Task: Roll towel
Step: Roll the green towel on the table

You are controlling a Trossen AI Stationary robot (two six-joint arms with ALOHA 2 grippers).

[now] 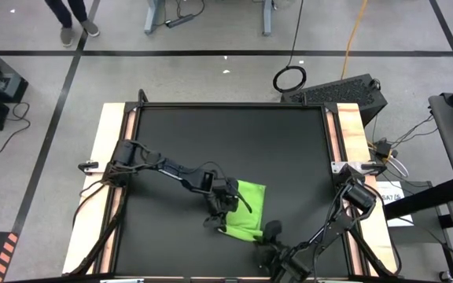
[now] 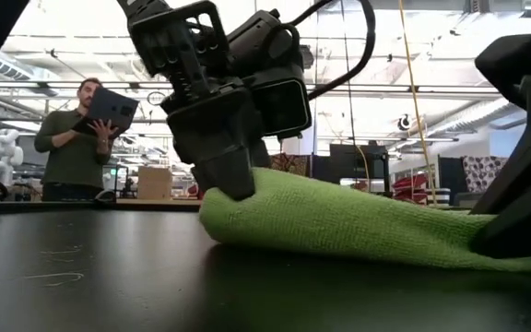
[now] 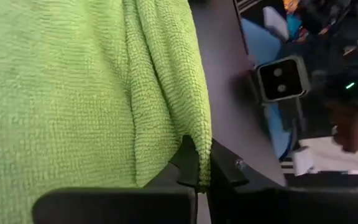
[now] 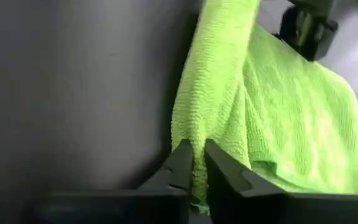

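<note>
Now a small lime-green soft cloth towel (image 1: 244,211) lies partly folded on the black table (image 1: 234,141), toward six o'clock of its centre. Both dark claws pinch one folded edge, seemingly to roll it evenly. At the towel's nine o'clock, the left gripper (image 3: 199,177) is clenched on fabric; at five o'clock, the right gripper (image 4: 196,163) is clamped likewise.

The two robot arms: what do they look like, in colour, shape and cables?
Both arms are black, built of slim jointed segments. The left arm carries dark cables along its links; the right arm also trails thin black cables. The left hand and the right hand each have two matte black, wedge-shaped fingers. No markings can be made out on either arm.
</note>
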